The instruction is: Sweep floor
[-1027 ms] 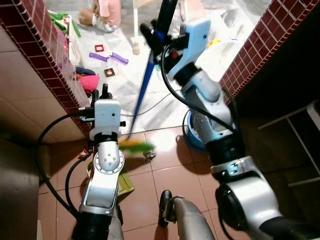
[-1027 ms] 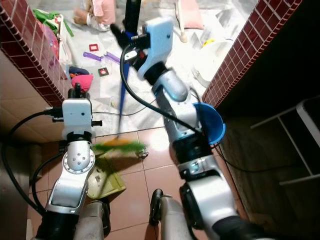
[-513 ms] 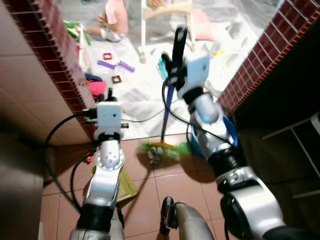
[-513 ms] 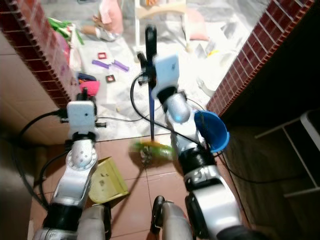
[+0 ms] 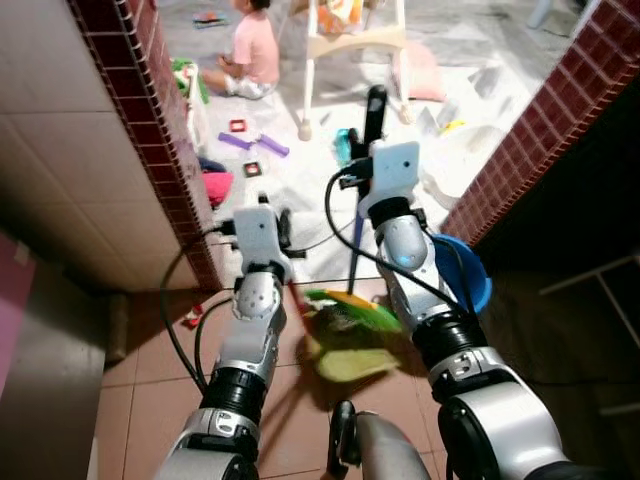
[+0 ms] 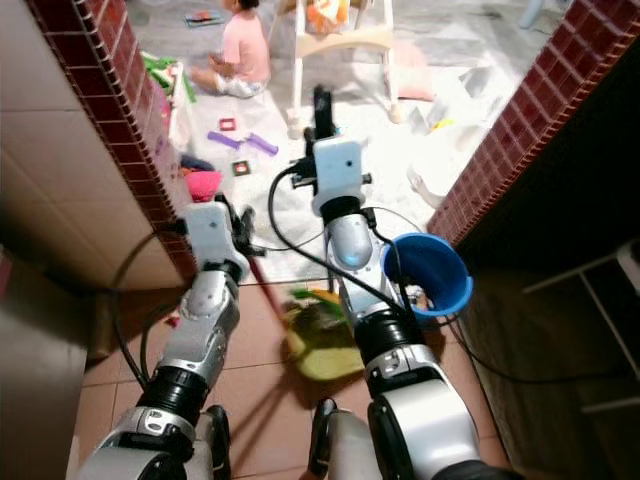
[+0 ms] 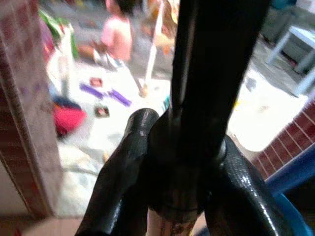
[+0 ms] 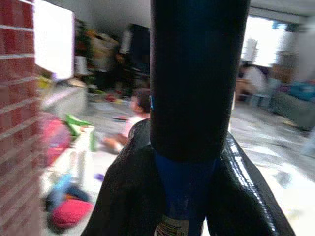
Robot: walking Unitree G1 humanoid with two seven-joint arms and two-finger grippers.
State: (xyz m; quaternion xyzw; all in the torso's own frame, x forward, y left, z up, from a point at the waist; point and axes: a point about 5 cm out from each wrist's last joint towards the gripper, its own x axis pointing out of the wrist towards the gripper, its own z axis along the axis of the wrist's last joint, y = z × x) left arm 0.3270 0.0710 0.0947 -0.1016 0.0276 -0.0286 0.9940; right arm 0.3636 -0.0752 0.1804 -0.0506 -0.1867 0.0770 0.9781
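The broom (image 5: 358, 262), blue-shafted with green bristles, is stood on the red-tiled floor (image 5: 150, 400) between the two arms, its bristles blurred beside a yellow-green dustpan (image 5: 350, 360). Its black upper handle is gripped by the jaws of the right gripper (image 8: 189, 162). A dark handle, red lower down, is clamped in the jaws of the left gripper (image 7: 184, 162). A blue bucket (image 6: 430, 275) is seen beside the right arm, and a seated person (image 5: 250, 50) among toys beyond

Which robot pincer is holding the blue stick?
The right pincer; it grips the blue broom handle. The left pincer holds the dustpan's black handle.
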